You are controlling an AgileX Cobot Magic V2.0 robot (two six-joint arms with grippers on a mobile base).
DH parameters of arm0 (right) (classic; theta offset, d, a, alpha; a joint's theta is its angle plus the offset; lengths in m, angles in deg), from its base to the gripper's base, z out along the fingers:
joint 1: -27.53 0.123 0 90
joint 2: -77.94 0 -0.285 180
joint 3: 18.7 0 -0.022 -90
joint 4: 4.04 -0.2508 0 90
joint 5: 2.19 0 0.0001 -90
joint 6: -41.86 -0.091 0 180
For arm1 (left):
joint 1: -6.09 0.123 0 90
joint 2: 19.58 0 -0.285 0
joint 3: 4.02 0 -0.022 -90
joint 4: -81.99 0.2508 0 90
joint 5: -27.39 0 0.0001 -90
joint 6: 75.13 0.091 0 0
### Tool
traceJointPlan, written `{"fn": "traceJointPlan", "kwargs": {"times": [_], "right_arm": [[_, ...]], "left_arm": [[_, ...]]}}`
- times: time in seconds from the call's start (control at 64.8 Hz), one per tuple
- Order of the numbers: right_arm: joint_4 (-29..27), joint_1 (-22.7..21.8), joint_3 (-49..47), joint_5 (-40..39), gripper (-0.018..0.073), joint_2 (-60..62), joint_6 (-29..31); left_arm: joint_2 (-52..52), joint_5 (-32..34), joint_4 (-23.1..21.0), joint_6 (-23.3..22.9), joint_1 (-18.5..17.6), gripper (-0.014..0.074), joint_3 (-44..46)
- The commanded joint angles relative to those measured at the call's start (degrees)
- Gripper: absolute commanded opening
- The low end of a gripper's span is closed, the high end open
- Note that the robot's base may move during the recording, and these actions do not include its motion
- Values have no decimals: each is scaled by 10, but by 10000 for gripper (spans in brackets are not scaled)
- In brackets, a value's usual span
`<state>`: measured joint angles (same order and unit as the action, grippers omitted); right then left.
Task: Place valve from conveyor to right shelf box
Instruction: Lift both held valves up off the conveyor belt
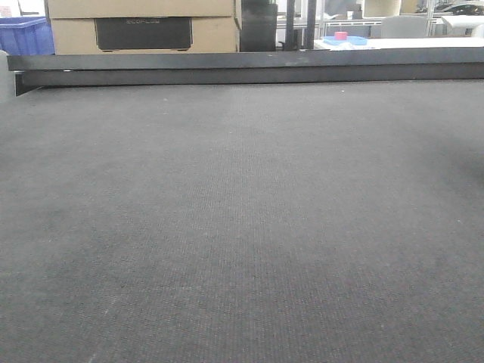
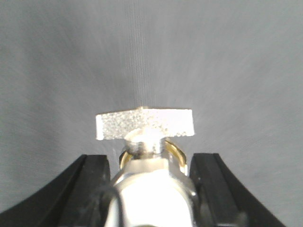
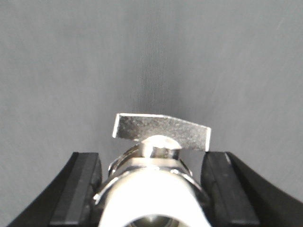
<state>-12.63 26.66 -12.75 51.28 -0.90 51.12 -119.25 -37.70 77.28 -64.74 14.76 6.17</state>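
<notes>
Left wrist-mounted: valve (image 2: 147, 156) between black fingers (image 2: 90, 187)

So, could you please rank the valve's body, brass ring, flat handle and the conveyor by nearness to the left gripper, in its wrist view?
1. Valve body, clamped in the left gripper.
2. Brass ring, just ahead.
3. Flat handle, crosswise beyond the ring.
4. Conveyor, behind it all.

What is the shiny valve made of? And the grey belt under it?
The valve looks like metal: a glossy silver body with bright glare, a duller grainy handle, maybe cast, and a brass-coloured ring at the neck. The belt looks like matte dark grey woven fabric, perhaps rubberised; a fine weave shows.
</notes>
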Motion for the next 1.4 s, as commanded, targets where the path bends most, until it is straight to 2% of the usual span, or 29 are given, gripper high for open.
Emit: {"fn": "traceJointPlan", "kwargs": {"times": [0.0, 0.262, 0.509, 1.389], "right_arm": [[-7, 0, -31, -18, -157, 21, 3], [-13, 0, -100, -13, -157, 52, 3], [-33, 0, -128, -16, -157, 91, 3], [-37, 0, -133, -21, -162, 107, 3]], "left_arm": [[61, 22, -9, -4, 3, -111, 8], [211, 66, -17, -4, 3, -111, 8], [302, 91, -17, -4, 3, -111, 8], [310, 92, -17, -4, 3, -111, 8]]}}
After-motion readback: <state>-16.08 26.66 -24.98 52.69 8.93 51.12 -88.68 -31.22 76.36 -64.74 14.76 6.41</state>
